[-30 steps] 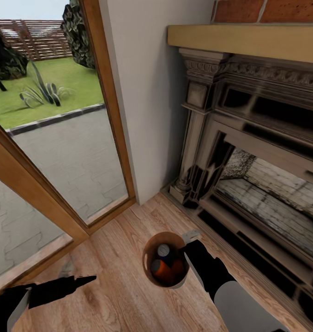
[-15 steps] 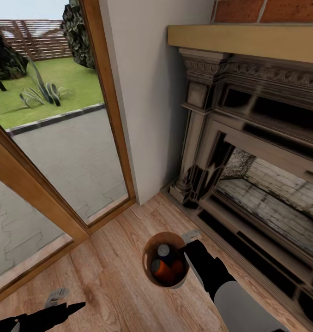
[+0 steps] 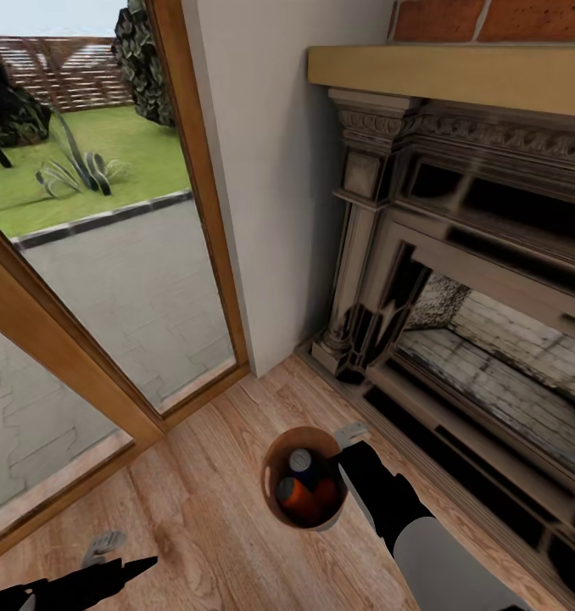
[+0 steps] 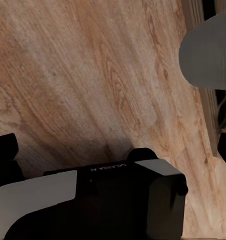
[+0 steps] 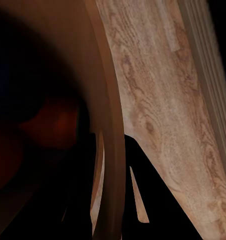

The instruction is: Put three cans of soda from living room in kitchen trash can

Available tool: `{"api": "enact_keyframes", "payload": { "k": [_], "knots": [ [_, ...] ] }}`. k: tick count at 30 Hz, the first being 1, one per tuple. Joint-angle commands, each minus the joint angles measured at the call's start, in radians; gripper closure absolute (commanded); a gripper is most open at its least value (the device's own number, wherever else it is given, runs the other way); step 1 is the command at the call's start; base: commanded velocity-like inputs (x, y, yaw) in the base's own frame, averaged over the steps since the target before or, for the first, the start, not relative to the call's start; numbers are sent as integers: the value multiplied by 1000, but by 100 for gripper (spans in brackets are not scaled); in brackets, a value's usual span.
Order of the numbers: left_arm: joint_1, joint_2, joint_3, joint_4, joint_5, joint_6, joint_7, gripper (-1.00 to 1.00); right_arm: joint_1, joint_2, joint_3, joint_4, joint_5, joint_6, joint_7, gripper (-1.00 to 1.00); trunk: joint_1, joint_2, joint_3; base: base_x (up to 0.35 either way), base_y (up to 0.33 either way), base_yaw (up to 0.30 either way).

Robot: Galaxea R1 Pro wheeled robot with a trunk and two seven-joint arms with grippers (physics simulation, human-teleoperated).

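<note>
Head view: tash can (image 3: 273, 485) sits on the wood floor (image 3: 211, 526) at 6 o'clock with the three can of soda (image 3: 302, 488) inside, right gripper (image 3: 345, 450) clamped on its rim at 3 o'clock; fireplace (image 3: 457, 280) close at 2 o'clock, glass door (image 3: 92, 280) at 10 o'clock. Left gripper (image 3: 143, 561) hangs low at 7 o'clock, finger spread unreadable; left wrist view gives floor (image 4: 93, 75) and arm housing (image 4: 93, 200). Right wrist view: fingers (image 5: 138, 200) straddle the can rim (image 5: 110, 140), orange can (image 5: 48, 125) dim inside.
</note>
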Motion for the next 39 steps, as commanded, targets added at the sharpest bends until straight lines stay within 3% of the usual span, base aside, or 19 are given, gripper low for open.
{"api": "enact_keyframes", "payload": {
  "k": [1,6,12,14,18,34,39],
  "knots": [
    [0,4,0,0,0,-6,-33,-100,0,0,-1,0,-12,-2,8,100,0,0,0,0,0,0],
    [0,22,1,2,0,-87,-207,-100,0,0,-1,-1,-13,-4,17,100,0,0,0,0,0,0],
    [0,26,0,1,2,-114,-313,-100,0,0,-1,-4,-14,-7,29,100,0,0,0,0,0,0],
    [0,26,-1,0,3,-117,-349,-100,0,0,-1,-5,-14,-42,40,100,0,0,0,0,0,0],
    [0,25,-1,-1,3,-119,-369,-100,0,0,1,-5,-13,-87,47,100,0,0,0,0,0,0],
    [0,25,-2,-2,3,-119,-398,-100,0,0,1,-11,-13,-113,50,100,0,0,0,0,0,0],
    [0,25,-4,-3,3,-119,-404,-100,0,0,1,-11,-13,-113,50,100,19,-35,-16,0,0,0]
  ]
}}
